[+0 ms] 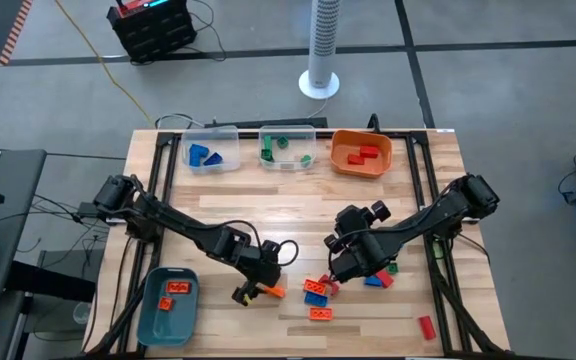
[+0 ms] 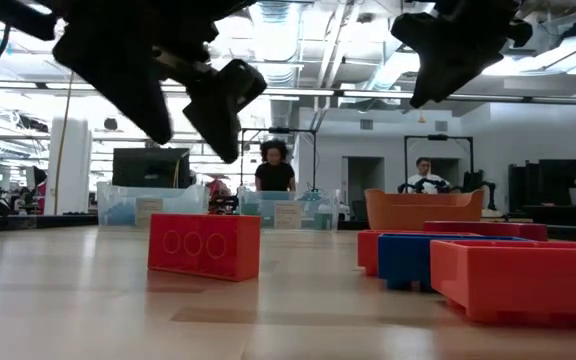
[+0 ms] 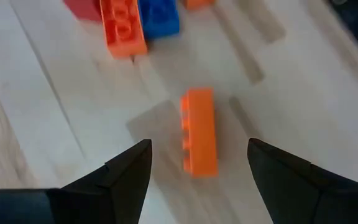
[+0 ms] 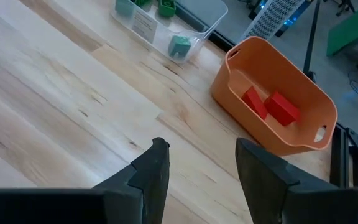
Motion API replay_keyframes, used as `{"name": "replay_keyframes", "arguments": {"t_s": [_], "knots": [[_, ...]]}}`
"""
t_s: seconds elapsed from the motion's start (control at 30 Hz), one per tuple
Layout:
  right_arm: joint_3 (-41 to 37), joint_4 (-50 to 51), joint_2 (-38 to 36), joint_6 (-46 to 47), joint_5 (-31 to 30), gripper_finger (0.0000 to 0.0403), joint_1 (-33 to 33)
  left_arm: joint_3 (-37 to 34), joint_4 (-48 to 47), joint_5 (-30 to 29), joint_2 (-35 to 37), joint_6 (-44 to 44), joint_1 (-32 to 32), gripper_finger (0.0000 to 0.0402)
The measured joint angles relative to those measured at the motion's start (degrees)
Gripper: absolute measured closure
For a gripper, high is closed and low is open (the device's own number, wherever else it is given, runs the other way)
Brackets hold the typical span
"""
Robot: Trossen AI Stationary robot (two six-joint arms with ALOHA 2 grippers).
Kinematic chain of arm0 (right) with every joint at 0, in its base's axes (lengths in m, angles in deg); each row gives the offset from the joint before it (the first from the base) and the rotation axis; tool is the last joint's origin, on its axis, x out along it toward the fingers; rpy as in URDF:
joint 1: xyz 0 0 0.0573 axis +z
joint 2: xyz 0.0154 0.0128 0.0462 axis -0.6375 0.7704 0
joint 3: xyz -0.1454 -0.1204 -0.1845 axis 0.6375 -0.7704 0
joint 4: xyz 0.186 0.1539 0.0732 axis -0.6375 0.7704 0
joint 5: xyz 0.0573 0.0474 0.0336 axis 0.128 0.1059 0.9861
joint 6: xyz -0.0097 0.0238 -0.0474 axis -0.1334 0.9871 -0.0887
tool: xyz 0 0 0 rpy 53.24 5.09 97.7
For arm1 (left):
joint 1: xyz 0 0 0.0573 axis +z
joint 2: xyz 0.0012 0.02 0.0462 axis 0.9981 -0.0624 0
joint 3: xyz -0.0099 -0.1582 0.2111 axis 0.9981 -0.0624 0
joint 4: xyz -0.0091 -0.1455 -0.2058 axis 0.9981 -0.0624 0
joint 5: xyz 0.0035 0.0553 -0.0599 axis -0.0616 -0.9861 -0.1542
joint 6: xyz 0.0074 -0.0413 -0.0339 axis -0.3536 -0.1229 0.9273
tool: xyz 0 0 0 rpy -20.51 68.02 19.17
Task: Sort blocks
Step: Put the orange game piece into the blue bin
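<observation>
The left gripper (image 1: 249, 291) hung over the table (image 1: 268, 200) with its fingers (image 3: 126, 168) spread wide apart. A small orange block (image 3: 199, 130) lay flat on the wood between them, and nothing was being held. The right gripper (image 1: 340, 268) was at about 2 o'clock from the left one, with its fingers (image 4: 154, 165) apart and empty too. Just below it sat a bunch of loose red, blue and orange blocks (image 1: 318, 292). One red block (image 1: 427, 327) lay alone at 4 o'clock. Far across the table, at 12 o'clock, an orange bin (image 1: 360, 153) held two red blocks (image 4: 271, 107). A teal bin (image 1: 167, 305) at 8 o'clock held orange ones.
</observation>
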Motion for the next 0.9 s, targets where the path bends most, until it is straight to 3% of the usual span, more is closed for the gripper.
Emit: {"name": "replay_keyframes", "arguments": {"t_s": [0.47,0.9], "knots": [[0.0,-1.3,0.0,-1.4,-0.5,0.0211,-0.3,0.1,9.1,-1.0,-4.8,-1.2,-3.0,0.0144],[-0.4,-1.3,0.0,-1.5,-0.6,0.0211,-0.2,0.0,10.5,-4.3,-10.5,-3.0,-2.9,0.0148]]}}
